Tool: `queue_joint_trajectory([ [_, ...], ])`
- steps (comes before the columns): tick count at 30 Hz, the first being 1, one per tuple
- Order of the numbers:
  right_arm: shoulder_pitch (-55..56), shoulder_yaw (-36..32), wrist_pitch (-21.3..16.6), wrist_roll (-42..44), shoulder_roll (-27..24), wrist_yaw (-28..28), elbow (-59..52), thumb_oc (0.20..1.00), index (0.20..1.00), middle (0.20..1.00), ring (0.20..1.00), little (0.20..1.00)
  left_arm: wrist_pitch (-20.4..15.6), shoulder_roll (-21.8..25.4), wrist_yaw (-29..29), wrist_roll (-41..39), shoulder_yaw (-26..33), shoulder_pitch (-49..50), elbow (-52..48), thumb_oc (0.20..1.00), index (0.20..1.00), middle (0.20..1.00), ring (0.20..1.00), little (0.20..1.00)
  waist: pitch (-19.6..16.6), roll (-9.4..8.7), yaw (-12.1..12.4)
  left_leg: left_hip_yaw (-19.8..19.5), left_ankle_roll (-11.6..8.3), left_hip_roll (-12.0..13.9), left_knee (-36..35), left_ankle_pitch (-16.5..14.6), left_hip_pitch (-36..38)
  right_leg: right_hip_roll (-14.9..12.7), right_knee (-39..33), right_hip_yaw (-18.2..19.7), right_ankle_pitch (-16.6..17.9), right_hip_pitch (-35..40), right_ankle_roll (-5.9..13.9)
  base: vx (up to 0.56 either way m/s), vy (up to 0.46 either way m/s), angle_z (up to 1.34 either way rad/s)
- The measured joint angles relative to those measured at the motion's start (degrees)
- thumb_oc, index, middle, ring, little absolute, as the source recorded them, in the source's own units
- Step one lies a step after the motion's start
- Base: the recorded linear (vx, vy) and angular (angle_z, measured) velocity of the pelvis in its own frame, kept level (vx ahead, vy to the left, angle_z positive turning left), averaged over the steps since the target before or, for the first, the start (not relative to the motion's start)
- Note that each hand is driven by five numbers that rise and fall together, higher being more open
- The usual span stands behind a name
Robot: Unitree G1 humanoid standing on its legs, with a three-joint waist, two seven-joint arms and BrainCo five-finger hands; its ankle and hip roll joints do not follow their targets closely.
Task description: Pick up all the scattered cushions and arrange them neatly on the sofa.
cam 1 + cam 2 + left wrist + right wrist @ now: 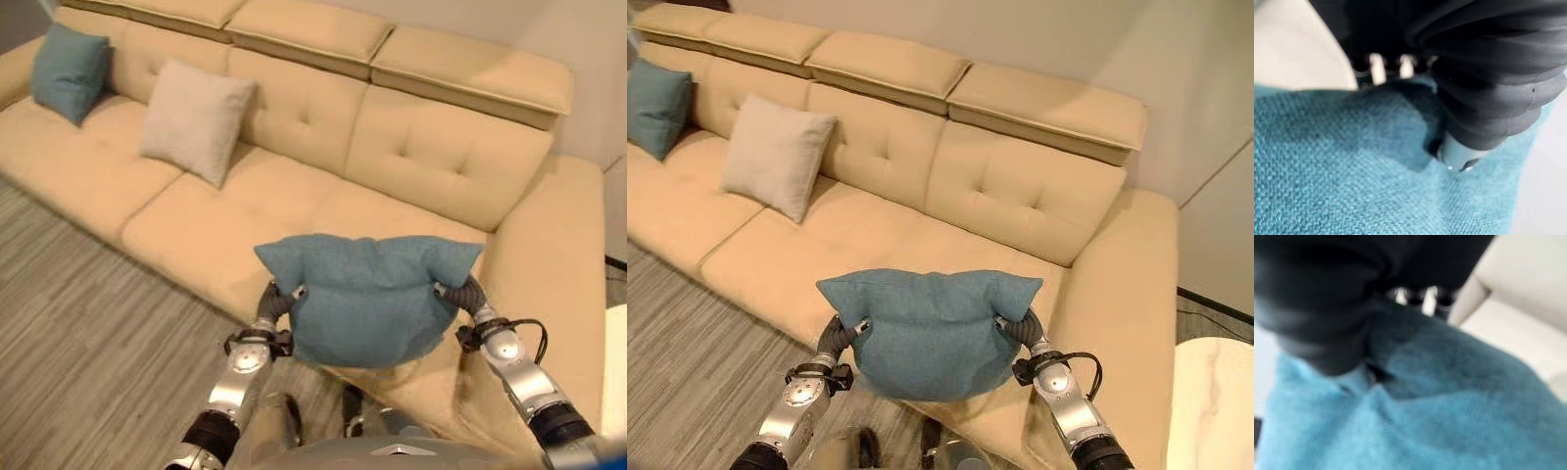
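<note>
I hold a teal cushion (367, 304) up in front of me, over the front edge of the beige sofa (284, 201) near its right seat. My left hand (277, 302) grips the cushion's left side and my right hand (460, 294) its right side. In the left wrist view my left hand (1488, 98) has its thumb dug into the teal cloth (1352, 171), with the fingers curled behind it. The right wrist view shows my right hand (1327, 323) pinching the teal cloth (1449, 396) the same way. On the seat, a second teal cushion (69, 70) leans at the far left and a beige cushion (196, 119) beside it.
The sofa's wide right armrest (1117, 284) runs along my right side. Grey wood flooring (78, 323) lies to my left in front of the sofa. A white marble tabletop (1215, 401) shows at the lower right.
</note>
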Motion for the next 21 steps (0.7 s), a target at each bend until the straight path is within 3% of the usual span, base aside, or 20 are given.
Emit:
queue_joint_trajectory([
  [2,-1.4,0.2,0.0,0.0,0.2,0.0,1.8,0.200,0.200,0.200,0.200,0.200,0.0,0.0,0.1,0.0,0.0,-0.1,0.0,0.200,0.200,0.200,0.200,0.200,0.1,-0.03,1.9,-5.5,-0.46,-1.1,-9.4,2.3,1.5,1.9,-2.0,3.8,0.3,1.9,0.65,0.24,0.101,-1.09],
  [3,-1.6,0.2,0.3,0.0,0.7,0.0,2.4,0.200,0.200,0.200,0.200,0.200,0.0,0.2,0.0,0.0,0.0,-0.2,0.0,0.200,0.200,0.200,0.200,0.200,0.0,-0.18,2.1,-5.3,-0.44,-0.4,-9.0,2.3,2.4,2.1,-2.3,3.6,0.6,3.0,0.18,0.37,0.224,-0.62],
  [4,-1.4,0.0,0.8,0.0,0.7,-0.1,2.4,0.200,0.200,0.200,0.200,0.200,0.1,0.0,0.1,0.0,-0.2,-0.4,0.0,0.200,0.200,0.200,0.200,0.200,-0.1,-0.57,1.0,-9.0,-0.91,-1.0,-8.6,3.4,4.7,2.1,-3.0,6.4,0.5,4.7,0.37,0.26,0.182,-0.38],
  [5,-1.9,-0.5,0.8,0.0,0.6,-0.1,2.3,0.200,0.200,0.200,0.200,0.200,0.1,-0.3,0.1,0.0,-0.3,-0.7,-0.1,0.200,0.200,0.200,0.200,0.200,0.0,-0.65,1.2,-9.6,-0.55,-1.7,-8.7,3.7,5.4,2.1,-3.1,7.4,0.6,4.7,0.48,0.24,0.214,-0.46],
  [7,-2.8,-1.3,0.9,-0.1,1.0,0.0,2.3,0.200,0.200,0.200,0.200,0.200,0.2,-0.2,0.0,0.0,-0.4,0.0,-0.2,0.200,0.200,0.200,0.200,0.200,0.1,0.13,1.9,-8.9,1.50,-3.2,-13.2,5.4,7.8,1.9,-2.7,9.8,0.5,5.1,0.71,0.17,0.188,-0.67],
  [10,-2.7,-1.4,1.1,-0.1,0.9,0.1,2.1,0.200,0.200,0.200,0.200,0.200,0.5,0.2,0.0,0.0,-1.2,0.0,-0.1,0.200,0.200,0.200,0.200,0.200,0.2,1.65,1.6,-7.0,4.53,-3.5,-17.9,11.3,12.9,2.9,-2.6,11.2,-0.4,6.9,2.15,0.13,0.182,-0.43],
  [11,-2.6,-1.5,1.1,-0.3,0.6,0.0,1.8,0.200,0.200,0.200,0.200,0.200,0.5,0.4,0.0,0.0,-1.7,-0.5,-0.2,0.200,0.200,0.200,0.200,0.200,0.4,3.48,1.4,-5.9,5.12,-1.4,-17.9,12.1,14.8,4.0,-1.2,11.4,-3.1,7.3,5.20,0.05,0.172,-0.51],
  [12,-2.7,-1.6,1.1,-0.4,0.6,0.0,1.8,0.200,0.200,0.200,0.200,0.200,0.5,0.3,0.0,0.0,-1.7,-1.0,-0.2,0.200,0.200,0.200,0.200,0.200,0.6,3.46,1.5,-5.9,5.26,-1.4,-17.8,11.8,14.8,3.6,0.8,11.1,-5.3,5.5,7.41,0.07,0.239,-0.72],
  [13,-3.5,-1.5,1.1,-0.5,0.5,0.0,1.7,0.200,0.200,0.200,0.200,0.200,0.6,0.9,0.1,0.0,-1.6,-1.5,-0.2,0.200,0.200,0.200,0.200,0.200,0.6,3.30,1.5,-5.0,5.32,-2.5,-17.1,11.1,14.1,1.7,0.7,8.9,-5.9,4.2,8.02,0.05,0.176,-0.79],
  [14,-4.6,-1.6,1.1,-0.5,0.5,0.0,1.8,0.200,0.200,0.200,0.200,0.200,0.6,0.9,0.1,0.0,-1.3,-1.6,-0.4,0.200,0.200,0.200,0.200,0.200,0.9,3.93,1.7,-2.9,5.70,-2.7,-17.0,10.7,14.1,1.6,1.8,9.9,-5.3,2.9,8.57,0.04,0.164,-1.09],
  [16,-6.3,-1.4,1.2,-0.6,0.8,0.2,1.7,0.200,0.200,0.200,0.200,0.200,0.6,1.2,0.2,0.0,-0.9,-1.4,-0.8,0.200,0.200,0.200,0.200,0.200,1.2,4.87,2.8,1.1,6.40,-2.1,-16.7,10.3,14.1,0.9,5.5,9.0,-5.9,0.2,11.56,0.02,0.081,-1.23],
  [18,-7.1,-1.4,1.2,-0.5,1.2,0.5,1.7,0.200,0.200,0.200,0.200,0.200,0.6,1.7,0.2,0.0,0.5,-1.9,-1.1,0.200,0.200,0.200,0.200,0.200,1.5,5.60,3.6,3.5,7.75,-1.9,-15.7,7.7,14.6,-1.9,7.2,3.5,-8.3,-1.9,11.09,0.03,0.016,-1.26],
  [19,-7.3,-1.2,1.1,-0.5,1.4,0.5,1.7,0.200,0.200,0.200,0.200,0.200,0.6,1.6,0.3,0.0,1.3,-2.4,-1.1,0.200,0.200,0.200,0.200,0.200,1.6,5.66,4.1,4.5,7.58,-1.8,-15.3,6.7,14.3,-3.8,7.3,0.2,-7.0,-3.3,11.85,0.04,-0.011,-0.98],
  [21,-7.1,-1.0,1.2,-0.5,1.3,0.6,1.7,0.200,0.200,0.200,0.200,0.200,0.5,1.5,0.4,0.0,1.8,-2.5,-1.3,0.200,0.200,0.200,0.200,0.200,1.5,6.53,2.8,5.0,6.04,-1.5,-15.9,5.4,14.2,-4.0,6.3,-1.4,-4.9,-3.9,9.78,0.07,0.012,-0.51],
])
